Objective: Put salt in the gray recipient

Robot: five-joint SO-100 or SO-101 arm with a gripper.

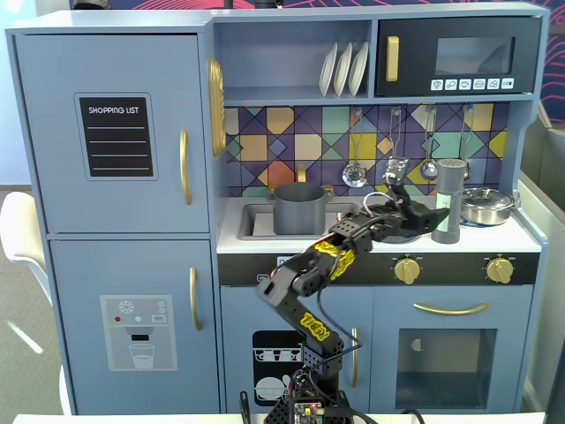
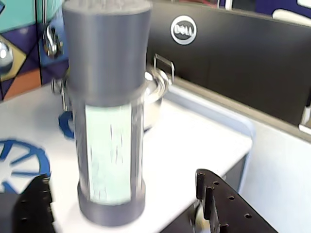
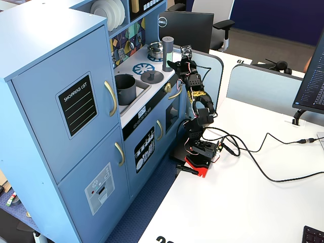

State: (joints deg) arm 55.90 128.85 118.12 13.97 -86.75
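From my remote seat I see the claw (image 2: 121, 213) spread wide, its two dark fingers (image 2: 221, 204) at the bottom edge of the wrist view, one at 7 o'clock and one at 5 o'clock, holding nothing; the salt shaker (image 2: 109, 121) stands upright between and just ahead of them, filling the frame toward 12 o'clock; I cannot tell whether either finger touches it; its pale green middle sits between a gray cap and a gray base. In a fixed view the claw (image 1: 433, 215) reaches the shaker (image 1: 449, 201) on the countertop (image 1: 512, 234); the arm (image 1: 318, 274) rises from 6 o'clock. The gray pot (image 1: 298, 208) sits in the sink at 9 o'clock from the claw, well apart; I cannot see what is in it. A silver pan (image 1: 487, 205) stands at 3 o'clock just beside the shaker; ladles (image 1: 355, 172) hang on the tiled wall at 12 o'clock; plates (image 1: 344, 69) stand on the shelf above. Behind the counter in the wrist view is a Dell monitor (image 2: 233, 58).
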